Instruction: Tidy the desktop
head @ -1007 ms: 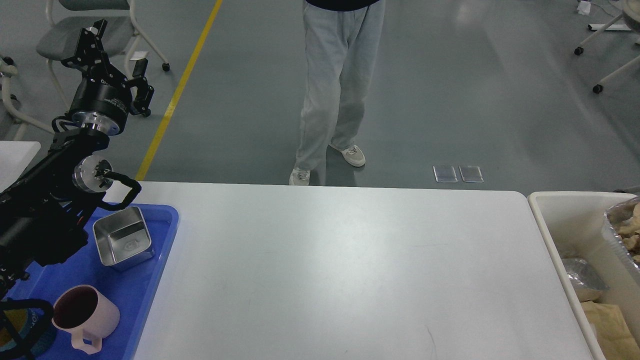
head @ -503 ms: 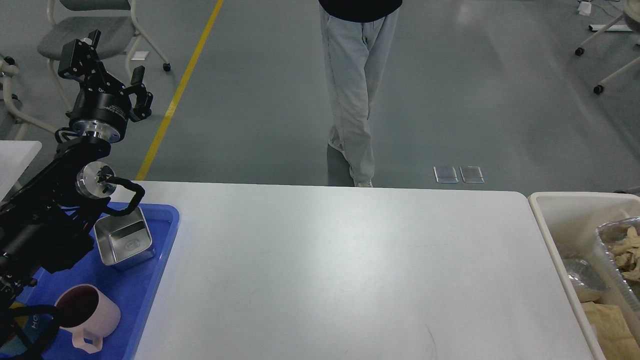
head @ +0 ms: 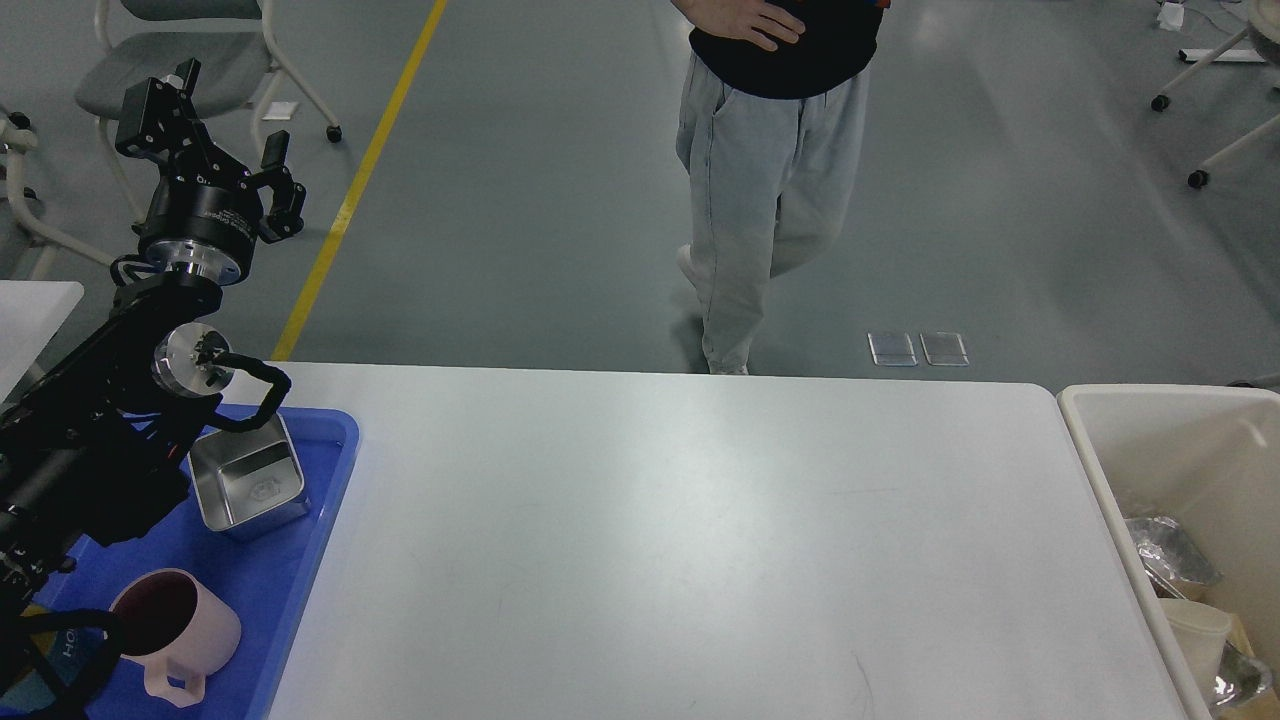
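Note:
The white desktop (head: 680, 540) fills the middle of the head view and its surface is bare. My left gripper (head: 215, 135) is raised high above the table's far left corner, over the floor beyond. Its two fingers are spread wide and hold nothing. My left arm runs down over the blue tray (head: 290, 580) at the left edge. My right gripper is out of view.
On the blue tray lie a square steel container (head: 250, 485) and a pink cup (head: 175, 630). A cream-white bin (head: 1100, 440) at the right holds crumpled foil (head: 1175, 550) and a paper cup (head: 1200, 625). A person (head: 770, 190) stands just beyond the table's far edge.
The foil tray of food over the bin's right side has been let go into the bin. The person has stepped to the right. My left gripper shifted slightly left, then stayed still.

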`<move>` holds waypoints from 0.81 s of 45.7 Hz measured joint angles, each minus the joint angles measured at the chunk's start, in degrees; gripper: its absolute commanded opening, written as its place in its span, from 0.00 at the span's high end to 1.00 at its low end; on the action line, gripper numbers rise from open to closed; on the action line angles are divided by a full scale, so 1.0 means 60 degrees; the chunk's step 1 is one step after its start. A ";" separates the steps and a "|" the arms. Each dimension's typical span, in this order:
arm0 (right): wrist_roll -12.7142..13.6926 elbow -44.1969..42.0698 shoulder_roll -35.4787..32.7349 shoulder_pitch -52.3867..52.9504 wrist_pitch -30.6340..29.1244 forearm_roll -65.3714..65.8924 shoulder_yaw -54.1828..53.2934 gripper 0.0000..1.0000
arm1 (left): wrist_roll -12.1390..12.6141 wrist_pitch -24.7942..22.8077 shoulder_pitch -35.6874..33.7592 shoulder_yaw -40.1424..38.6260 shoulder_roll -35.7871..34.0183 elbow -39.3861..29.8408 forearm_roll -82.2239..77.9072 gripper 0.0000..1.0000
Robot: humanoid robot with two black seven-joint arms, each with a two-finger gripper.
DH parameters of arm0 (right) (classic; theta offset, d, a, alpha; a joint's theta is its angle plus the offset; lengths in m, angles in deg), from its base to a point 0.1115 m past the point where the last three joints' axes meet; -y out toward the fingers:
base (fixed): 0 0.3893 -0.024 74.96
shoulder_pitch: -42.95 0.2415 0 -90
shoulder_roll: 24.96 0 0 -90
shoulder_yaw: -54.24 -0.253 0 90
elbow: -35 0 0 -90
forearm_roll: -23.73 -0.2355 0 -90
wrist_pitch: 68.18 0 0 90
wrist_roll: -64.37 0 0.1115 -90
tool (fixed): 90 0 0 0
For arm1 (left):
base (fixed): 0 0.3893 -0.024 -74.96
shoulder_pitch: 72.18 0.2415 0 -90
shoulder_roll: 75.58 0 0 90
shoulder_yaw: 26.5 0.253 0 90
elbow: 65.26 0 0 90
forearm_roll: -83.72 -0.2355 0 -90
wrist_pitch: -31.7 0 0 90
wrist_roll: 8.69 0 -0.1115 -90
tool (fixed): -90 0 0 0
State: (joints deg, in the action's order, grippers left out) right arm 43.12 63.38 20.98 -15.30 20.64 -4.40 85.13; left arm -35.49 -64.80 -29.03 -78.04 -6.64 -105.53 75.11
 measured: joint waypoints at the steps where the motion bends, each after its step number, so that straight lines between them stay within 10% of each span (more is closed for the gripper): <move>1: 0.0000 -0.0013 0.0003 0.0000 0.0015 0.0005 -0.0128 0.00 | 0.0001 0.0000 0.0000 -0.0029 0.0011 0.0000 0.0000 0.03; 37: 0.0102 -0.3176 0.3916 0.3017 0.0377 0.0145 -0.8537 0.00 | 0.0050 -0.0695 0.0015 -0.1035 0.0195 0.0001 0.0422 0.03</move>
State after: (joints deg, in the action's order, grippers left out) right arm 43.73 44.33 44.47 2.81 22.90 -3.53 33.90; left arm -35.19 -68.97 -28.94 -84.25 -5.48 -105.52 77.64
